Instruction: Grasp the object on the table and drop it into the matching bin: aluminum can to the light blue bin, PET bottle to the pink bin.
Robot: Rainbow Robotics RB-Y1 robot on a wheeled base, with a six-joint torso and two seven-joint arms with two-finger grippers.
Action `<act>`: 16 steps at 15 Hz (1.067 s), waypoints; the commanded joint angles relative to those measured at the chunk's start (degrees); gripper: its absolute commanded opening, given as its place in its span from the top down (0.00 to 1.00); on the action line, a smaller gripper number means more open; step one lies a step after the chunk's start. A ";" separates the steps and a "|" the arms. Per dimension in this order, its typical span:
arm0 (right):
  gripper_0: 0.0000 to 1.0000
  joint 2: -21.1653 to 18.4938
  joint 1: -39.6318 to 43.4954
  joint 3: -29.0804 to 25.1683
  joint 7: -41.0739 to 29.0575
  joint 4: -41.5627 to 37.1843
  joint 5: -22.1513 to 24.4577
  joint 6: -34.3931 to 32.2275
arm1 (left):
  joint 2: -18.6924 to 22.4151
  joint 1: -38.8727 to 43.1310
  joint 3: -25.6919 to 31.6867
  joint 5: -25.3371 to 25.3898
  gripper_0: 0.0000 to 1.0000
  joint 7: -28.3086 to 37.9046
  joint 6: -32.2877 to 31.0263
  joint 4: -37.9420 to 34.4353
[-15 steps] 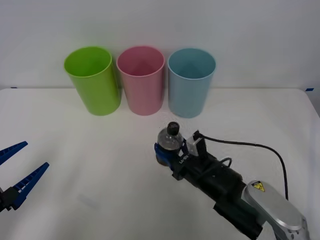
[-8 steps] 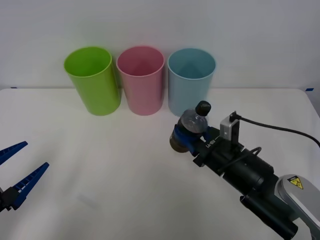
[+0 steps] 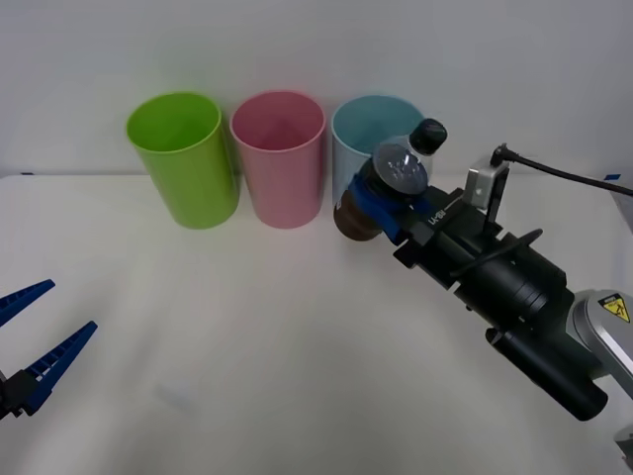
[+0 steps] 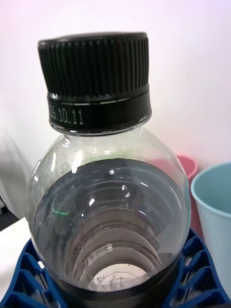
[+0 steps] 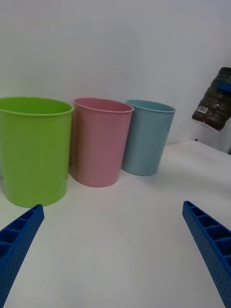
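Observation:
My right gripper [image 3: 381, 203] is shut on the PET bottle [image 3: 396, 173], a small clear bottle with a black cap [image 3: 428, 136] and dark label band. It hangs in the air in front of the light blue bin [image 3: 354, 178], tilted with its cap up and to the right. Up close, the bottle [image 4: 108, 192] sits between my blue fingers [image 4: 29, 274]. The pink bin [image 3: 279, 158] stands to the left of the blue one, between it and the green bin. Far off, the bottle [image 5: 215, 101] hangs right of the light blue bin [image 5: 147, 137]. My left gripper [image 3: 35, 336] rests open at the table's left edge.
A lime green bin [image 3: 183, 158] stands leftmost in the row at the back of the white table [image 3: 247, 346]. A black cable [image 3: 564, 173] runs from my right wrist camera. A white wall rises behind the bins.
My right gripper has lifted the bottle up and to the right, from low over the table's middle to the height of the light blue bin's rim. The left arm stayed still.

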 commanded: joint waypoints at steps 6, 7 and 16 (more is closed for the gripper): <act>1.00 -0.38 -14.31 4.02 -6.76 6.41 0.08 1.00 | 0.00 0.00 0.00 0.00 0.00 0.00 0.00 0.00; 1.00 0.59 -17.04 4.46 -6.76 9.13 0.08 1.00 | 0.00 0.00 0.00 0.00 0.00 0.00 0.00 0.00; 1.00 12.63 -35.85 5.25 -6.06 32.34 4.48 3.99 | 0.00 0.00 0.00 0.00 0.00 0.00 0.00 0.00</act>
